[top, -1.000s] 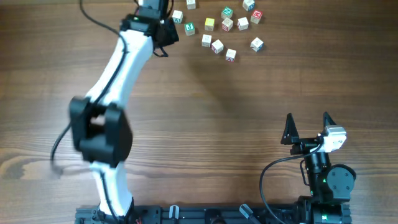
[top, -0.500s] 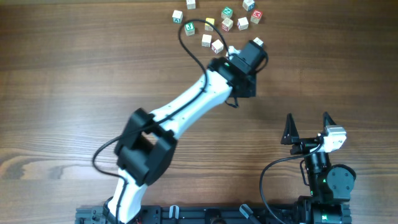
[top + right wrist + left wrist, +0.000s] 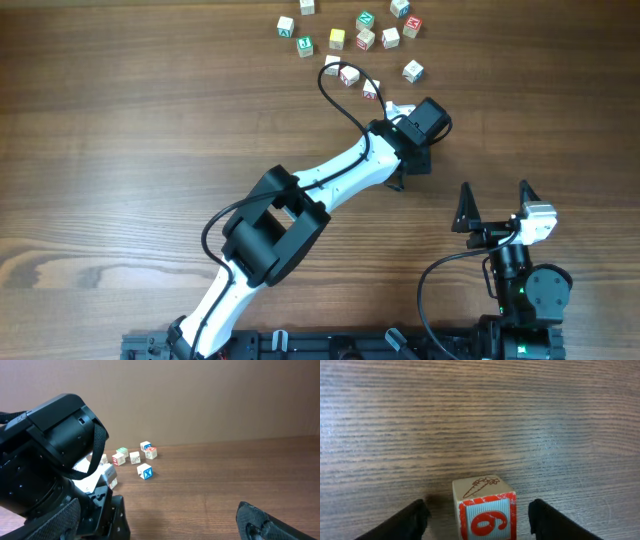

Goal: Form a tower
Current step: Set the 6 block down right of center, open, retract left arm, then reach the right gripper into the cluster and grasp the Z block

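No tower shows in any view. In the left wrist view a pale wooden cube [image 3: 484, 509] with a red 6 on a blue face stands on the table. My left gripper [image 3: 479, 511] is open around it, with a gap between the cube and each black finger [image 3: 415, 520]. From overhead the left gripper [image 3: 413, 148] covers that cube. My right gripper [image 3: 495, 205] is open and empty near the front right, and its fingers [image 3: 260, 521] frame bare table.
Several loose letter cubes [image 3: 352, 42] lie scattered at the far edge, also seen as cubes [image 3: 133, 457] from the right wrist. The left arm [image 3: 330, 180] stretches diagonally across the middle, and its black wrist [image 3: 55, 465] fills the left of the right wrist view.
The left arm has swung from the far left of the cube cluster rightward and toward the front. The right arm has not moved.
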Controlling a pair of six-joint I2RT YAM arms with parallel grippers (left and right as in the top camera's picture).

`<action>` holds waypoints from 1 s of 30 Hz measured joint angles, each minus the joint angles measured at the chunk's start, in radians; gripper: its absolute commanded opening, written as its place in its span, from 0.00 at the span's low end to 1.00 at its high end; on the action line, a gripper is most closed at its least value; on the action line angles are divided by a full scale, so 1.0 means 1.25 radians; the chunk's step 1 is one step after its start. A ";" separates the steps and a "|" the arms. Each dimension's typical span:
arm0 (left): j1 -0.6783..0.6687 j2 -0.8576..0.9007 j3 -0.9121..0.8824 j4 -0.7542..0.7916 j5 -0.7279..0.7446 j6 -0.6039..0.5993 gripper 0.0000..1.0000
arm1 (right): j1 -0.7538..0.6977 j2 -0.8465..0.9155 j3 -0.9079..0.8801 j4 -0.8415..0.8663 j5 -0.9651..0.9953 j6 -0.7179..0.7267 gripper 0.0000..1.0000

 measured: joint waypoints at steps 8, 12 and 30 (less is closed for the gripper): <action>0.123 -0.243 0.077 -0.179 -0.086 0.138 1.00 | 0.000 0.000 0.000 0.000 0.000 0.000 1.00; 0.283 -0.480 0.112 -0.515 -0.154 0.165 1.00 | 0.000 0.000 0.000 0.002 0.000 0.000 1.00; 0.391 -0.849 0.089 -0.809 -0.305 0.090 1.00 | -0.001 0.511 0.350 0.008 -0.223 0.119 1.00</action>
